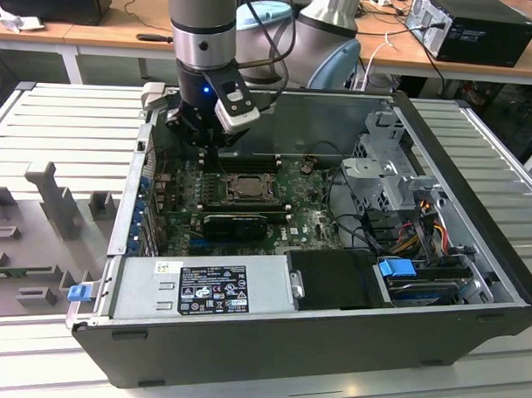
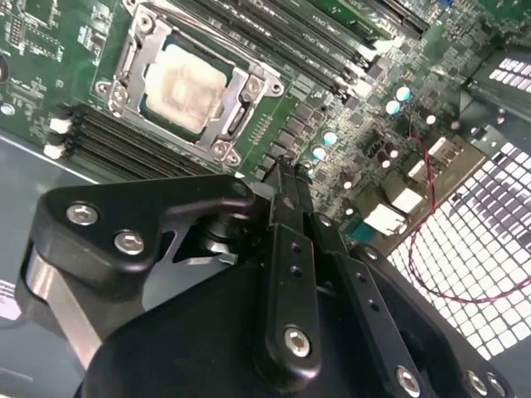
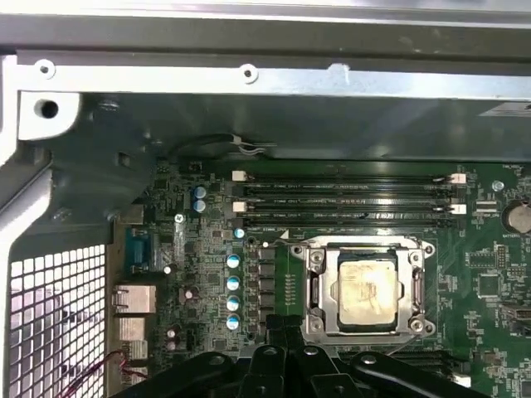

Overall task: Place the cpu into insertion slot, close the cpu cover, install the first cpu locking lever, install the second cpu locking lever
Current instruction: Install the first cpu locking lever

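Open computer case [image 1: 331,341] on a slatted table, with my arm reaching down into it. The gripper [image 2: 282,170] hangs close over the green motherboard [image 3: 473,249]. Its fingers are pressed together, they hold nothing, and the tips are just beside the insertion slot [image 3: 329,274]. The cpu [image 3: 365,288], its grey top smeared with pale paste, lies flat in that slot. The cpu cover [image 3: 365,246] lies down around it as a silvery frame. A thin locking lever [image 3: 417,286] runs along one side of the frame, and I cannot tell whether it is hooked under its catch. My worry is the crowding. A push that lands off the lever could drive the tips into the row of small capacitors [image 3: 233,282] or the memory slots [image 3: 348,192]. A sprung lever slipping off smooth fingertips could snap back. Pressing on a cover that is not fully seated could load the chip unevenly and bend pins beneath it.
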You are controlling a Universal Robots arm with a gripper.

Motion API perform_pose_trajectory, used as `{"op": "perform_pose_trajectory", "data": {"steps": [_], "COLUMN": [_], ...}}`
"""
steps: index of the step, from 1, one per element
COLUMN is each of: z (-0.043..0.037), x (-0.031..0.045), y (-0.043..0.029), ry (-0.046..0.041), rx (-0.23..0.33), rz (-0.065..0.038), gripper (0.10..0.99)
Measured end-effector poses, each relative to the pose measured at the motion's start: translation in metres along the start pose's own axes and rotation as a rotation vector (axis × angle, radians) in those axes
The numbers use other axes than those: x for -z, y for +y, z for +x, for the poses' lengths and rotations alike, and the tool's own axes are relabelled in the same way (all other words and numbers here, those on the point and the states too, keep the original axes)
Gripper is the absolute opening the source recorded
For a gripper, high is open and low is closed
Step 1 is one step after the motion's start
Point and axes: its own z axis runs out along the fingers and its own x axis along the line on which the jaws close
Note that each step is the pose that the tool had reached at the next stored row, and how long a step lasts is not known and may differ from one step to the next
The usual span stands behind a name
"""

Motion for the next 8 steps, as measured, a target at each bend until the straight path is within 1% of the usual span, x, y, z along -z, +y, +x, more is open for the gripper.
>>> {"op": "perform_pose_trajectory", "data": {"steps": [4,8], "z": [0.0034,0.0125], "x": [-0.0005,-0.0037], "y": [0.0000,0.0012], "ry": [-0.0003,-0.0003], "rx": [0.000,0.000], "rz": [0.000,-0.001], "gripper": [0.106,0.106]}}
